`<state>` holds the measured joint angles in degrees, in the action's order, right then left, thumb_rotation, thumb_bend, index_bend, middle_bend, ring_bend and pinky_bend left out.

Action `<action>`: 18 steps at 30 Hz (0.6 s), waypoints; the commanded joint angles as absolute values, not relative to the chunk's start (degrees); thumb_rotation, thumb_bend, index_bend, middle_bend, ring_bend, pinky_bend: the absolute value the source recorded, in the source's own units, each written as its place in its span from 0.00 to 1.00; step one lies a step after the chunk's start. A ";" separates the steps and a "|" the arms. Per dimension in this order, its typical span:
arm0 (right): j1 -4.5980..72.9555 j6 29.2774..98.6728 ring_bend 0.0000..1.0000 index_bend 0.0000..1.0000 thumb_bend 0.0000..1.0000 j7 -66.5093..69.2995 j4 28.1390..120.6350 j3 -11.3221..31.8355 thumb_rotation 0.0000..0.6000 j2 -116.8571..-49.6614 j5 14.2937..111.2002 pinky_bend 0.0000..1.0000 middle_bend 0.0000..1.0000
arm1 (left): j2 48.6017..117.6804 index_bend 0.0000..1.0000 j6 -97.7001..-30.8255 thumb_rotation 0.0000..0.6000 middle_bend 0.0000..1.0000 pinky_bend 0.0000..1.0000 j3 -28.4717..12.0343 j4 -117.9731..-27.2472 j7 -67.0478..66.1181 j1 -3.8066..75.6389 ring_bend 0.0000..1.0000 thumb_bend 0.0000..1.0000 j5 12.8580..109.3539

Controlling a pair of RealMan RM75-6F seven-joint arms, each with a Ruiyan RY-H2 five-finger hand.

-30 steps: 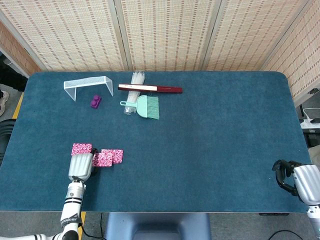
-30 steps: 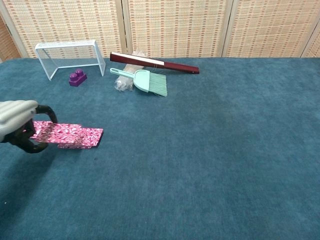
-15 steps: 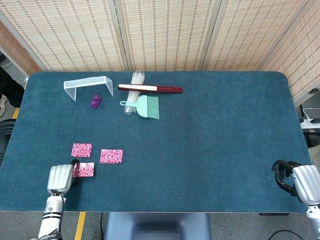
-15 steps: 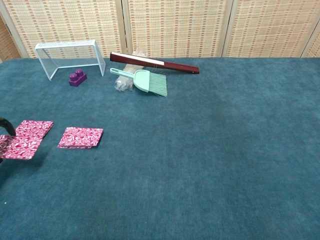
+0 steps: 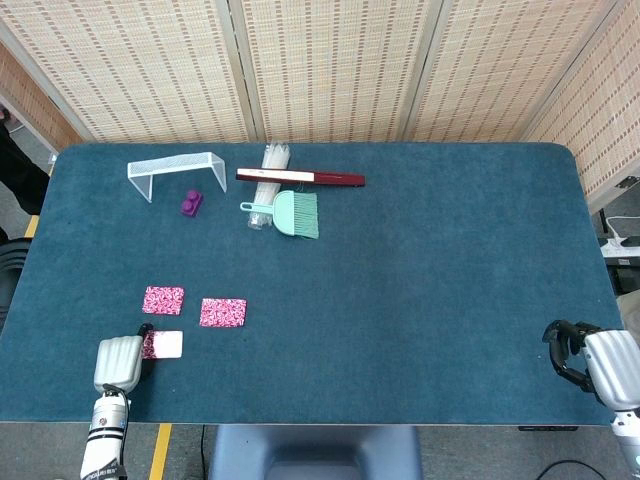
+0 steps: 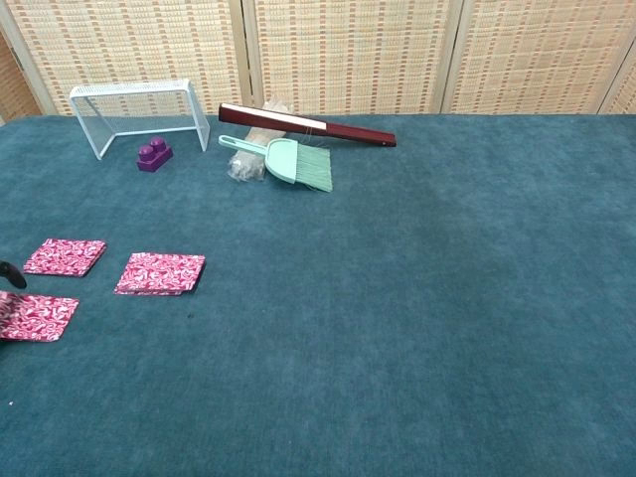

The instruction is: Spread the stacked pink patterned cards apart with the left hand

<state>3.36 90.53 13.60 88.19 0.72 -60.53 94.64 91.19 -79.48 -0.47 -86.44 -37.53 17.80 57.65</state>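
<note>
Where three pink cards (image 6: 159,273) lie apart, left hand (image 5: 118,361) beside the nearest.

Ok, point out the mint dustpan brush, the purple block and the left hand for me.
mint brush (image 5: 296,213): head view, on its bristle head.
purple block (image 6: 153,154): chest view, on its top studs.
left hand (image 5: 117,361): head view, on the back of the hand.

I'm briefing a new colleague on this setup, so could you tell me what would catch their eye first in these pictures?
Three pink patterned cards stand out on the dark blue table, lying apart near its front left corner; the left hand touches the nearest one. At the back sit a white wire rack, a purple block and a mint brush. The right hand rests at the front right edge.
</note>
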 commanded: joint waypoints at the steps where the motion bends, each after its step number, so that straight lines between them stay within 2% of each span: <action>1: 3.39 90.52 0.67 0.79 0.55 13.60 88.19 0.79 1.00 -60.52 94.56 0.93 0.73 | 91.14 0.11 -79.57 1.00 1.00 1.00 -0.66 -86.60 -38.07 17.63 1.00 0.32 57.94; 6: 3.38 90.63 0.67 0.79 0.55 13.75 88.06 0.77 1.00 -60.53 94.70 0.93 0.73 | 90.44 0.06 -79.05 1.00 1.00 1.00 -1.00 -87.93 -40.02 17.40 1.00 0.31 57.06; 10: 3.38 90.70 0.67 0.79 0.55 13.90 88.02 0.78 1.00 -60.50 94.73 0.93 0.73 | 88.54 0.10 -79.48 1.00 1.00 1.00 -1.19 -91.28 -41.08 17.07 1.00 0.31 56.99; 13: 3.39 90.74 0.67 0.79 0.55 14.08 88.02 0.93 1.00 -60.52 94.51 0.93 0.73 | 85.60 0.28 -82.16 1.00 1.00 1.00 -0.81 -95.68 -38.07 16.39 1.00 0.30 62.53; 16: 3.51 90.51 0.67 0.79 0.55 14.13 88.02 1.08 1.00 -60.51 94.22 0.93 0.73 | 83.50 0.29 -87.61 1.00 0.98 1.00 -0.20 -94.87 -32.87 15.66 1.00 0.30 73.30; 18: 3.56 90.52 0.67 0.79 0.55 14.06 87.91 1.13 1.00 -60.61 94.25 0.93 0.73 | 82.70 0.29 -91.03 1.00 0.90 1.00 -0.14 -92.43 -30.17 15.14 0.96 0.30 78.83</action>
<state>3.55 90.52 14.07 87.90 1.12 -60.61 94.25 85.45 -84.85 -0.64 -94.08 -35.69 16.24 68.74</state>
